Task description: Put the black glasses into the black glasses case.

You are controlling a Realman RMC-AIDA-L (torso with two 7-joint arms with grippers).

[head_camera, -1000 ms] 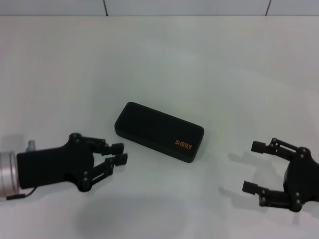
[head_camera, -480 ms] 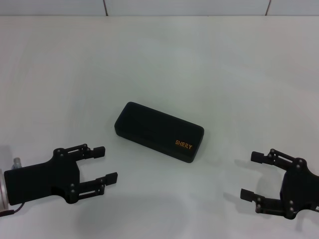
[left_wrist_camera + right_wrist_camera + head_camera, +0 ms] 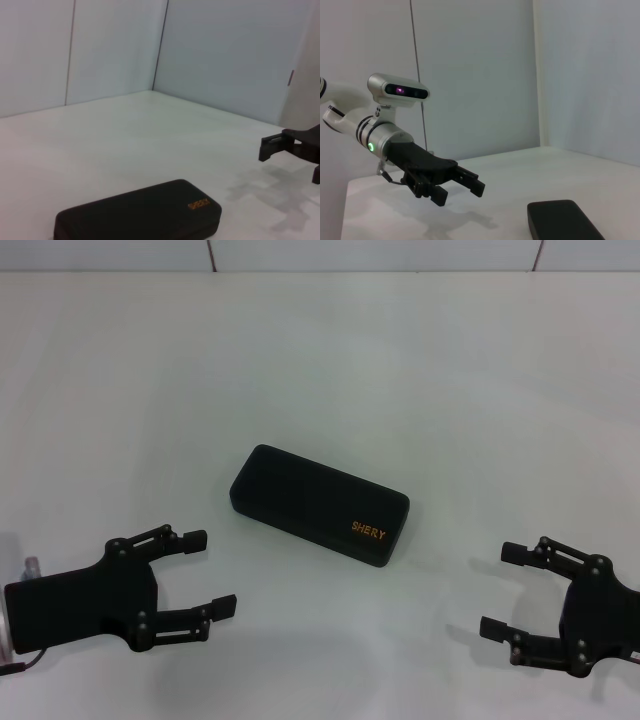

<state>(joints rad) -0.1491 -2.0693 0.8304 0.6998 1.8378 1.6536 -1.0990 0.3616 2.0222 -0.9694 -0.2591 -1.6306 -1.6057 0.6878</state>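
The black glasses case (image 3: 318, 505) lies closed in the middle of the white table, its orange lettering on the end nearer my right arm. It also shows in the left wrist view (image 3: 140, 215) and the right wrist view (image 3: 565, 220). The black glasses are out of view in every frame. My left gripper (image 3: 210, 572) hovers open at the near left, apart from the case, with nothing between its fingers. It shows from the side in the right wrist view (image 3: 460, 186). My right gripper (image 3: 500, 590) stands open and empty at the near right.
The white table (image 3: 400, 370) stretches bare around the case to a pale panelled wall (image 3: 380, 252) at the back. Nothing else stands on it.
My left gripper has opened from nearly shut and drawn back from the case toward the near left. The right gripper has sunk slightly nearer. The case has not moved.
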